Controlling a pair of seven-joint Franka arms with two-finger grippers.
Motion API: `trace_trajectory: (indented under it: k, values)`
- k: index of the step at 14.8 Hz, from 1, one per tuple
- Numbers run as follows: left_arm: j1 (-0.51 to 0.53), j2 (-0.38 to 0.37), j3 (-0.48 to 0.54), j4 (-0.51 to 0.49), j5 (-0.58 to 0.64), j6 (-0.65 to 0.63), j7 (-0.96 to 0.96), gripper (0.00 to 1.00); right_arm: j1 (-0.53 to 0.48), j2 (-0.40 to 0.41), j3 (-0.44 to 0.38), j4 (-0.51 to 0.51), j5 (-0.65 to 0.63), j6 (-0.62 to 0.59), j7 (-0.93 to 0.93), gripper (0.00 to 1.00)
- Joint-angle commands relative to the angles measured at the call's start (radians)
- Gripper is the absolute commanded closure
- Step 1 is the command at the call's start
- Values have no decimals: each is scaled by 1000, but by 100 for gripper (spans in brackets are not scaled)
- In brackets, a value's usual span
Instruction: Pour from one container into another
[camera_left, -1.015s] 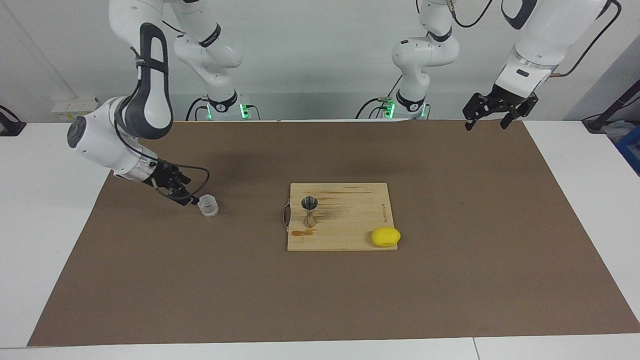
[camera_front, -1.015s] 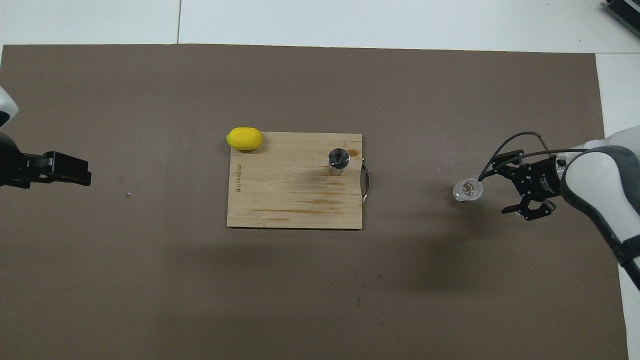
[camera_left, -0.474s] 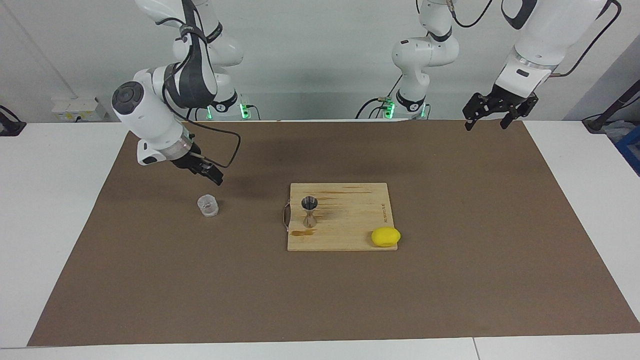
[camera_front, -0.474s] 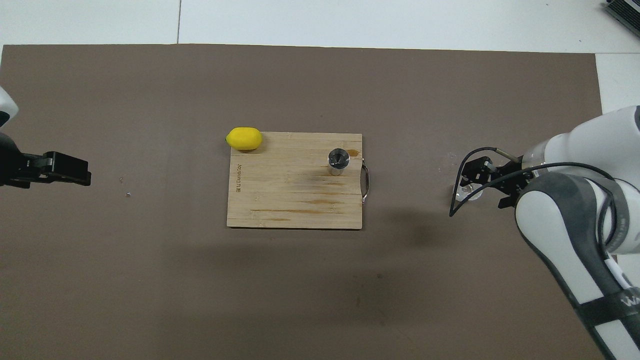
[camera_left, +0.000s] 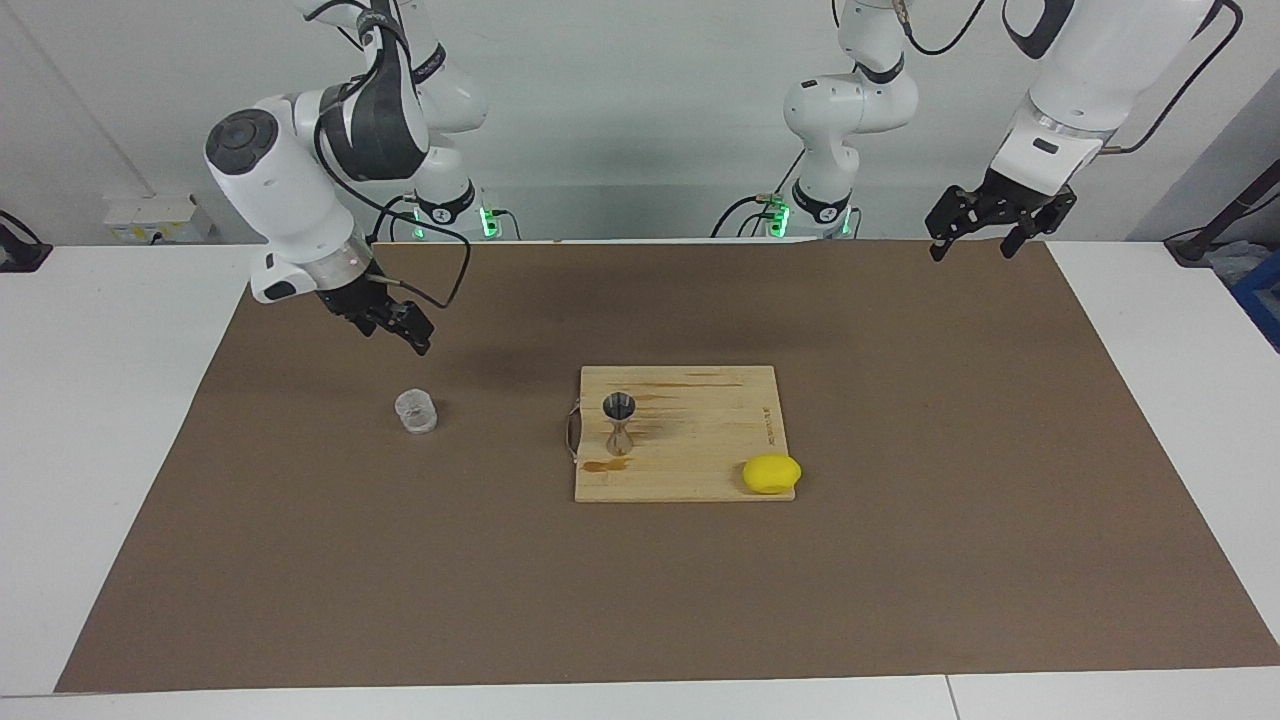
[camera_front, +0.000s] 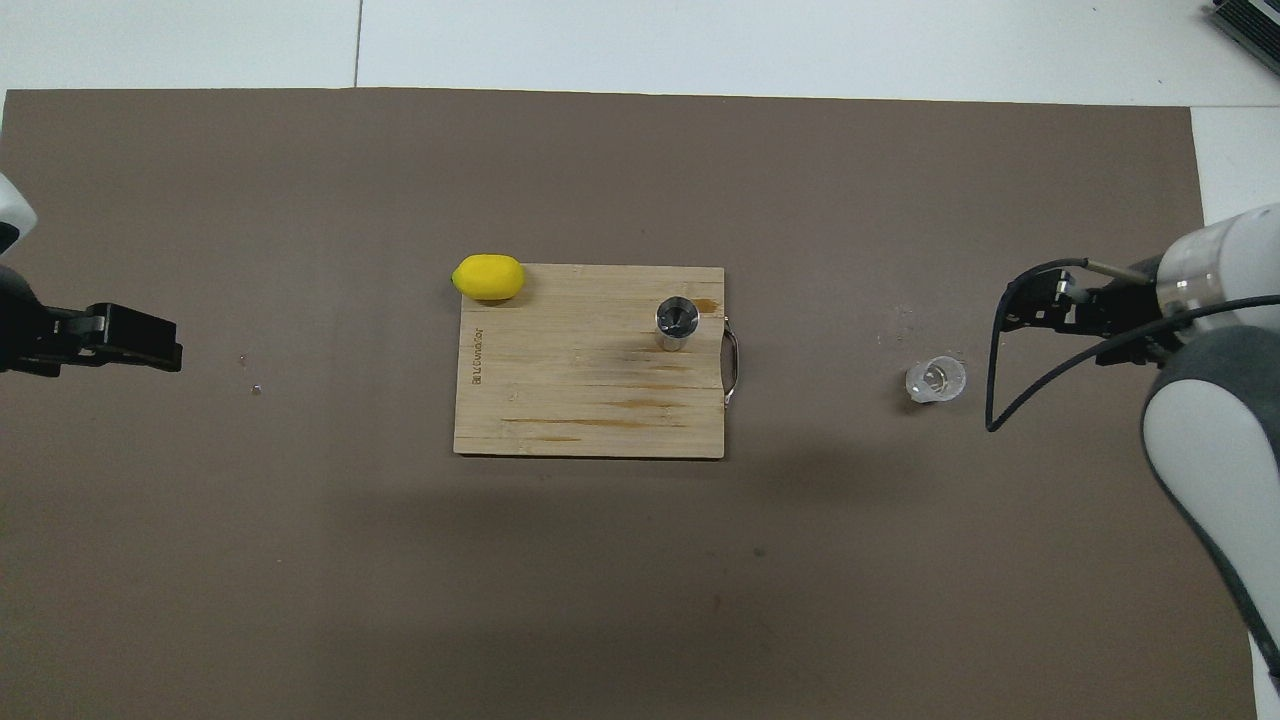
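- The clear cup stands upright on the brown mat toward the right arm's end of the table, well apart from the wooden board; nothing touches it
- The steel jigger stands upright on the board, near the board's metal handle at the edge facing the cup; a brownish stain marks the wood just beside its foot
- A yellow lemon lies at the board's corner toward the left arm's end, farther from the robots than the jigger
- The right gripper hangs in the air over the mat beside the cup, clear of it and holding nothing; its fingers are spread apart
- The left gripper waits raised over the mat's edge at its own end; its fingers are spread apart and hold nothing
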Motion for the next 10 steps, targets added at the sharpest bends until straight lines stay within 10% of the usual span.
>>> trace_trajectory:
  k: [1, 10]
  values:
    - [14, -18, -5, -12, -11, -10, 17, 0, -33, 19, 1, 103, -17, -34, -54, 1]
    - [14, -18, -5, -12, -11, -10, 15, 0, -27, 53, 21, 272, -88, -232, -71, 1]
